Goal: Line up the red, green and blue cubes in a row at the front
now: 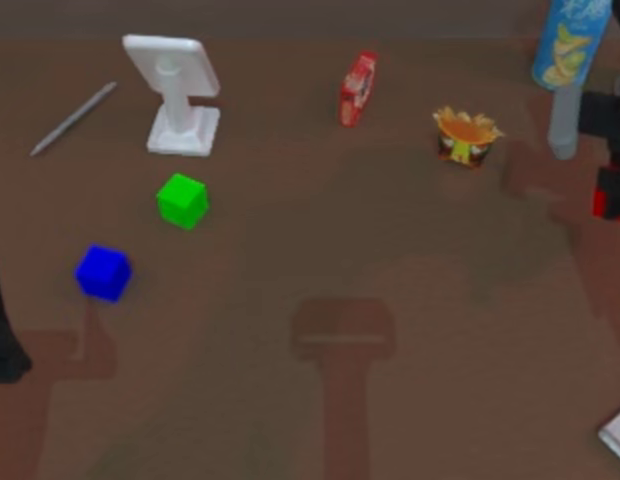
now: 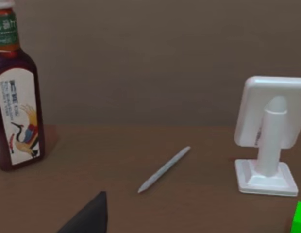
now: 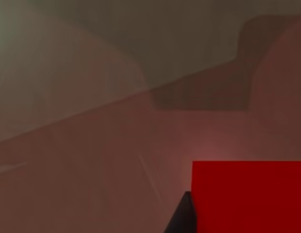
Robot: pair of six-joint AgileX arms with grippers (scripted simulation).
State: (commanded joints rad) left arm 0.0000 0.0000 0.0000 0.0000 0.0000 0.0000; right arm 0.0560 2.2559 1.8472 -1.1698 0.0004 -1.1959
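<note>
The right gripper (image 1: 608,190) has the red cube (image 3: 247,196) pressed against one finger (image 3: 182,216), though a clamp cannot be confirmed

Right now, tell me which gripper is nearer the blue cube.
Left. The left arm sits at the table's left edge, just beside and in front of the blue cube. The right gripper is at the far right edge, at the red cube.
</note>
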